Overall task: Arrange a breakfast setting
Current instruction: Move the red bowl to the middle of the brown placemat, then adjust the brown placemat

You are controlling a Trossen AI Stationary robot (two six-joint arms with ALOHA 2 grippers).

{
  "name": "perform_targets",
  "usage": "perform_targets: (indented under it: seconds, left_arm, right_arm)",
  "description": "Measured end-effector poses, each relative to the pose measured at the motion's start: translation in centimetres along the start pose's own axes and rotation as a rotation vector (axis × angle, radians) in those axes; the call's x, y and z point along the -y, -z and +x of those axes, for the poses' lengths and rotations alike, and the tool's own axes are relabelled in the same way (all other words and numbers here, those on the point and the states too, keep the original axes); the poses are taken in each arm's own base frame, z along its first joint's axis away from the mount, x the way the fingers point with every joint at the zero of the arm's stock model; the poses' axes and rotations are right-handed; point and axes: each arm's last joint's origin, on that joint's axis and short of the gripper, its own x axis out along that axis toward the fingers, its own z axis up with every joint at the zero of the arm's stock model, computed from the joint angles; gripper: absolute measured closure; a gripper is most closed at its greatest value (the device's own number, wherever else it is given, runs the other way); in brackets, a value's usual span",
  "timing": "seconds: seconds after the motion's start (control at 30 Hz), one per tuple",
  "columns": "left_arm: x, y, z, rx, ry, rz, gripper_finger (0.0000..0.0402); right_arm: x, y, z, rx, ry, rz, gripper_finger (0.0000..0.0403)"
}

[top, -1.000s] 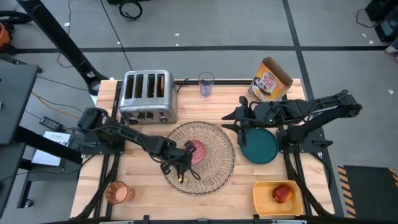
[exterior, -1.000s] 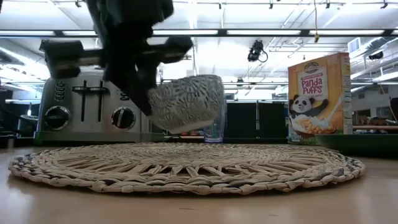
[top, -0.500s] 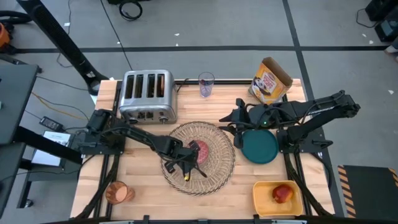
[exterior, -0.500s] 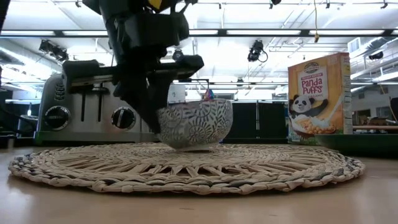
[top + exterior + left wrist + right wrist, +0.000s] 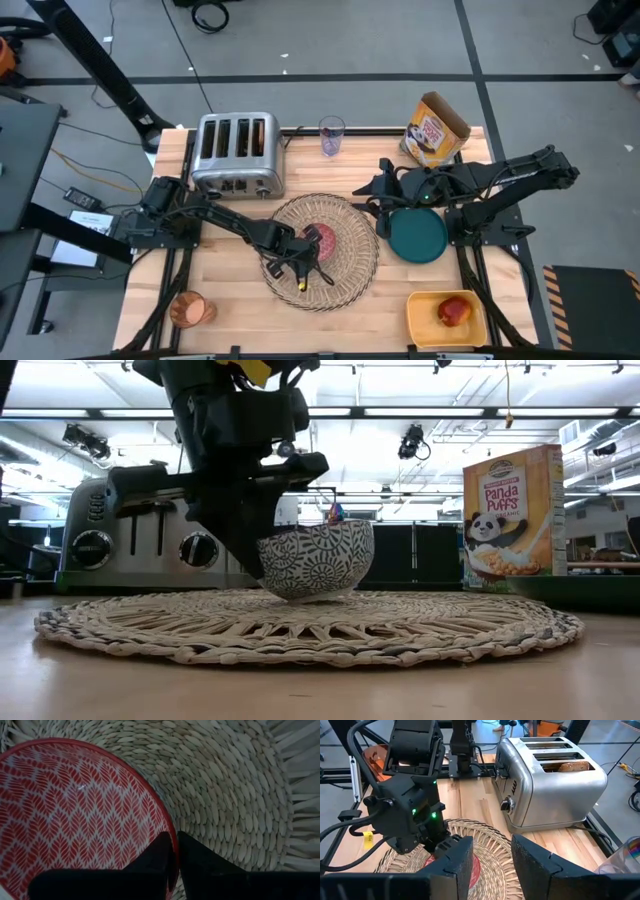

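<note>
The small pink bowl (image 5: 318, 243), red-patterned inside and grey-patterned outside (image 5: 315, 558), stands upright on the round woven straw placemat (image 5: 350, 222) at mid-table. My left gripper (image 5: 303, 260) is shut on its rim. My right gripper (image 5: 368, 192) is open and empty, by the placemat's right edge and just beyond the far-left rim of the dark teal plate (image 5: 417, 238). The toast slice (image 5: 572, 766) sits in a toaster slot. The red apple (image 5: 454, 311) lies in the yellow tub. The amber-orange cup (image 5: 187, 309) stands near left. The blue spoon does not show. My left gripper (image 5: 176, 837) pinches the bowl's rim (image 5: 171, 822) on its near-left side, one finger inside the bowl and one outside. The fingers come from above, pointing down. The bowl is upright with its base (image 5: 305, 596) on the placemat.
The chrome toaster (image 5: 237, 152) stands at the far left, a clear glass (image 5: 331, 135) behind the placemat, and a cereal box (image 5: 436, 127) at the far right. The yellow tub (image 5: 425, 318) is at the near right. Bare wood lies between the cup and the tub.
My left gripper has gone down with the bowl. The bowl was tilted and clear of the placemat; it now stands upright with its base on the mat.
</note>
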Motion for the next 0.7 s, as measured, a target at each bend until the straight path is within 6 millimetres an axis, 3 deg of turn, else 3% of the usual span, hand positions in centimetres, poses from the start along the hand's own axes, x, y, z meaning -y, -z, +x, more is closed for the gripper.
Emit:
perform_targets:
  seconds: [0.23,0.53,0.7]
  left_arm:
    - [0.0,0.0,0.0,-0.002,0.001,-0.047,0.0353]
    - [0.0,0.0,-0.3,-0.001,-0.001,-0.046,0.0266]
    - [-0.1,0.2,-1.6,-0.001,-0.013,-0.068,0.0233]
  right_arm:
    - [0.0,-0.1,0.0,0.004,-0.028,0.047,0.0257]
    - [0.1,-0.3,0.0,0.028,0.009,0.049,0.0256]
    - [0.2,-0.3,0.0,0.034,0.052,0.051,0.0256]
